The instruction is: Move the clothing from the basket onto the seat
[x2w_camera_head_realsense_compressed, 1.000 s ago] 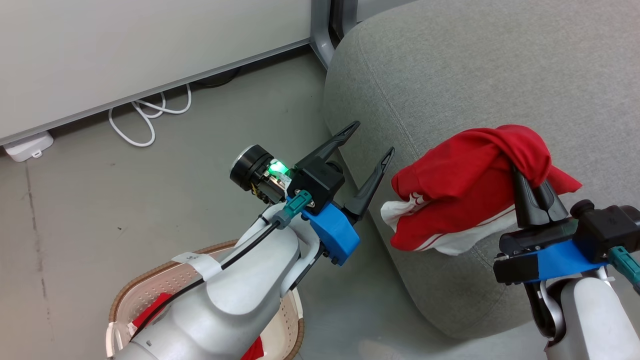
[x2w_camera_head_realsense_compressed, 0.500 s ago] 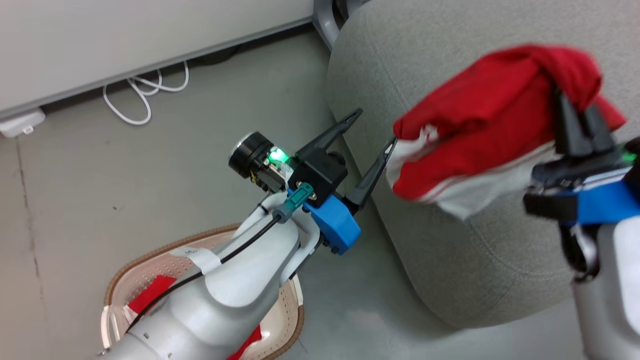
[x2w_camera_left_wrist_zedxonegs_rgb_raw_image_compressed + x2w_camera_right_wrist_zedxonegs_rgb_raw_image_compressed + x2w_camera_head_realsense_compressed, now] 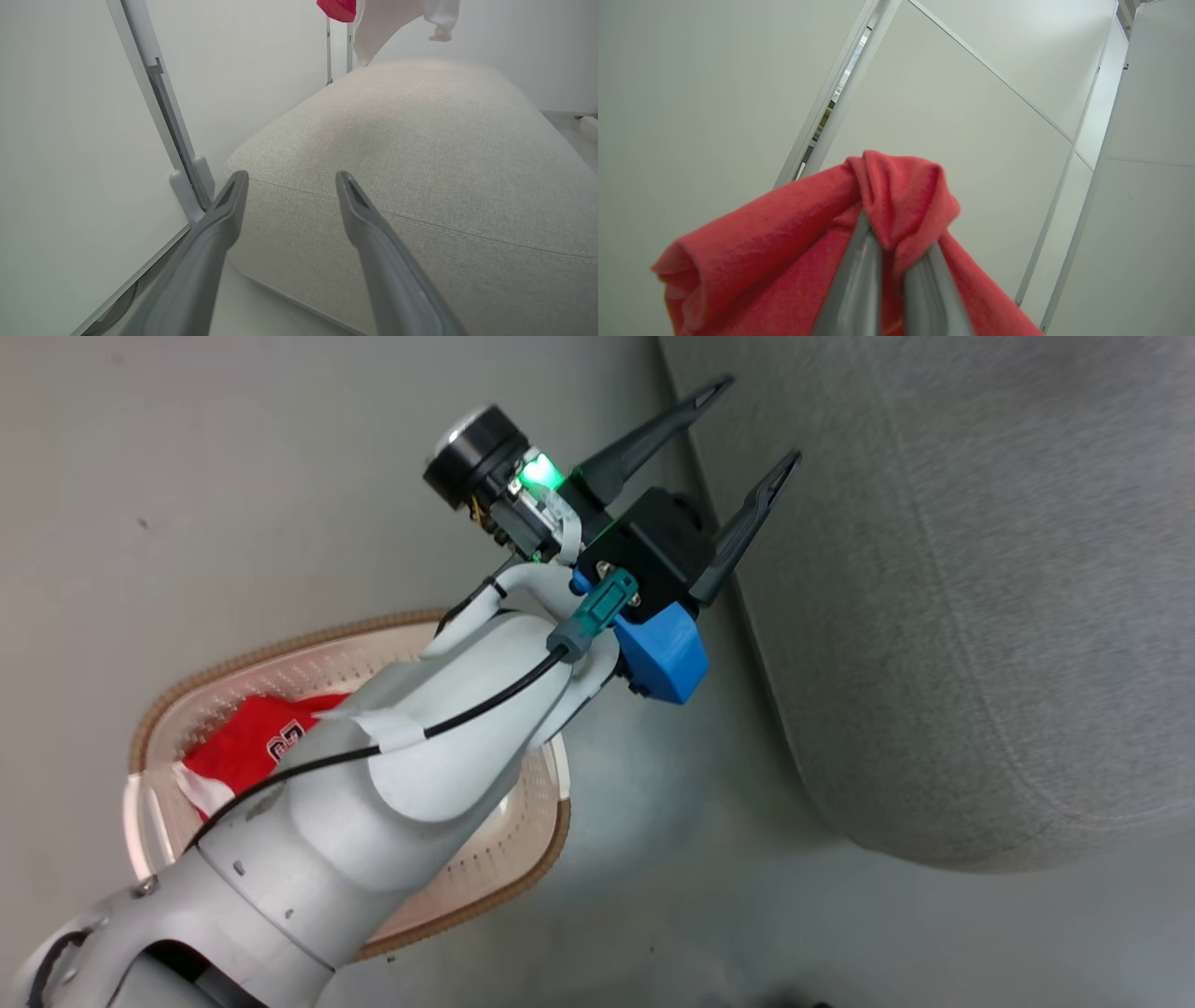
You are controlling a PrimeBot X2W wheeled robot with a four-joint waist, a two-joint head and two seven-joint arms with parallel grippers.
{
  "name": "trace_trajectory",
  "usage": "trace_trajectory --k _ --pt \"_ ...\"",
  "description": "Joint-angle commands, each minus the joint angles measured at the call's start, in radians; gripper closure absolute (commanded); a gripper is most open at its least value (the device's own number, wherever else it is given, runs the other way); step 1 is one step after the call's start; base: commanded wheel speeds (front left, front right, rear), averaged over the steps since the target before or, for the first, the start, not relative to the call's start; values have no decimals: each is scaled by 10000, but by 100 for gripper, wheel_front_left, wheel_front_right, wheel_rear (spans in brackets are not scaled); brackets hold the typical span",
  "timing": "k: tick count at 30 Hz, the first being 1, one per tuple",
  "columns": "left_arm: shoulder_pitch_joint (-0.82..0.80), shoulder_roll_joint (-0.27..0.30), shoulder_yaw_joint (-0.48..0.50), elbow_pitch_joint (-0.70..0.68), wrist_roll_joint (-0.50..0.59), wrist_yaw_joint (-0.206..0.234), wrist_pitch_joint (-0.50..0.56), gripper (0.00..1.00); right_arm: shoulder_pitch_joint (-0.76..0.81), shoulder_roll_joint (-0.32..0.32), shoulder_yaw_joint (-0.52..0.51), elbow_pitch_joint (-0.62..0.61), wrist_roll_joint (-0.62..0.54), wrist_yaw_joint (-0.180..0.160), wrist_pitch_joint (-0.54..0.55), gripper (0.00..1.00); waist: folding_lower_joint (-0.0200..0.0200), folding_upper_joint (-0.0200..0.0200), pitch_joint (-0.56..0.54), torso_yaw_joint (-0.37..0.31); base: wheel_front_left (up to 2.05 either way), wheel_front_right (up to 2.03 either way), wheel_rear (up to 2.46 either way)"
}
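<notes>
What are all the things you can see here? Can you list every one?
red jersey: one, red with white print, lying in the basket, partly under the left forearm.
red garment: one, red, held up in the air; the left wrist view shows red and white cloth hanging above the seat, probably the same piece.
basket: one, cream-white with a brown rim, on the floor beside the seat.
seat: one, light grey, to the right of the basket.
floor: one, grey, under the basket.
wall panels: several, white with grey frames, behind the seat.
left gripper: one, dark fingers, open and empty, beside the seat's edge.
right gripper: one, dark fingers, shut on the red garment.
</notes>
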Motion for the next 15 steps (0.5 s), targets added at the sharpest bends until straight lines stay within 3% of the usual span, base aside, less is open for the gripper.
trace_trajectory --k 1,7,15 --pt "-342 133 -46 -164 136 26 106 0 -423 -452 -323 222 77 2 -29 100 -1 0 1409 129 0 0 0" --pt "-779 442 -134 -599 380 68 413 0 -878 -1145 -910 1338 144 2 -20 100 -1 0 2476 9 0 0 0" --pt "-875 672 -228 -1060 485 161 588 0 -733 -467 -865 3012 214 2 -20 100 -1 0 2998 20 0 0 0"
